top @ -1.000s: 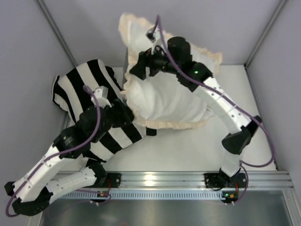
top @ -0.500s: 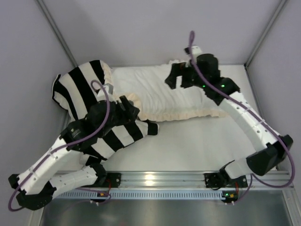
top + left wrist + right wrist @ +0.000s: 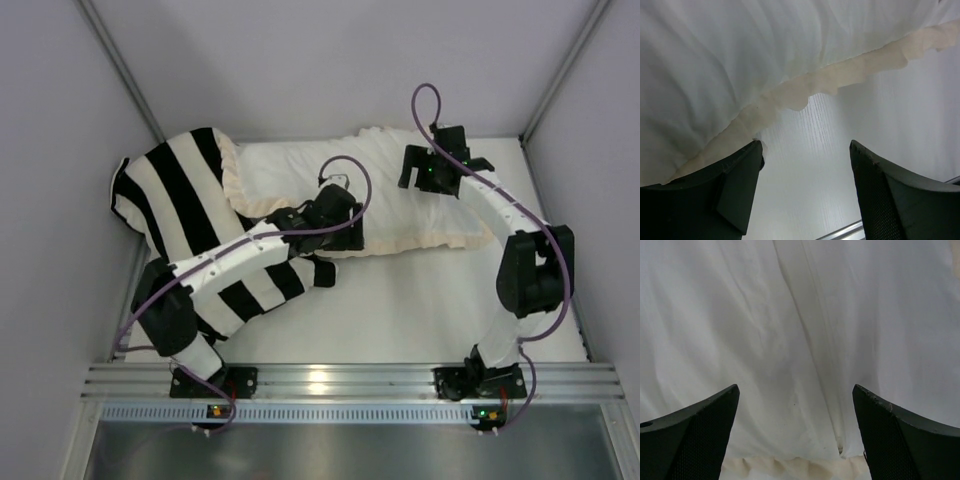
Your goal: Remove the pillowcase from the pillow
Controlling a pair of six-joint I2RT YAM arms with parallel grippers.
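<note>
Pillowcase (image 3: 290, 170) lies flat, white face up, along the back of the desk (image 3: 400, 300). Long axis runs left to right, left end against the striped cushion (image 3: 170, 190). We see no pillow inside. Left hand (image 3: 338, 228) hangs over the near frill (image 3: 805, 92) about mid-length, jaws apart, empty. Right hand (image 3: 438, 172) hovers over the right end, also released, empty. We judge the left hand nearer an edge to pinch. Which end opens, we cannot tell.
</note>
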